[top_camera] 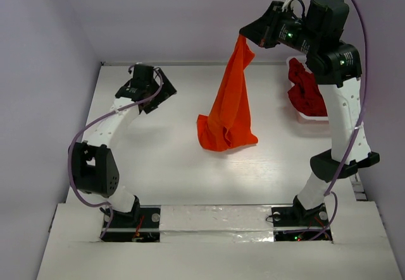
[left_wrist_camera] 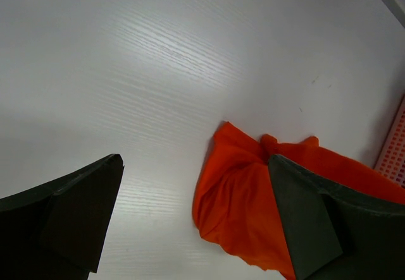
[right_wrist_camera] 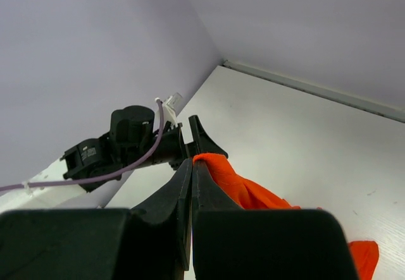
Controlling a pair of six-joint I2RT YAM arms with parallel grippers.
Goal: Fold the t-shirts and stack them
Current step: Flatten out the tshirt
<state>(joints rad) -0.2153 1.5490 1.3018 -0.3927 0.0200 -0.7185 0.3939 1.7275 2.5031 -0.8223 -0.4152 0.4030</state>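
The right claw (top_camera: 243, 38) is pressed together, pinching the top of the orange t-shirt (top_camera: 229, 103) high in the air. The shirt hangs down long, and its bottom end sits bunched on the middle of the desk (top_camera: 171, 166). The left claw (top_camera: 158, 95) is spread wide and holds nothing, left of the shirt. The dark red t-shirt (top_camera: 305, 90) lies crumpled in the white basket (top_camera: 311, 120) on the right side.

left arm (top_camera: 120, 119), right arm (top_camera: 345, 112): white links, black joints, purple cables (top_camera: 365, 40), dark wedge-shaped jaws.
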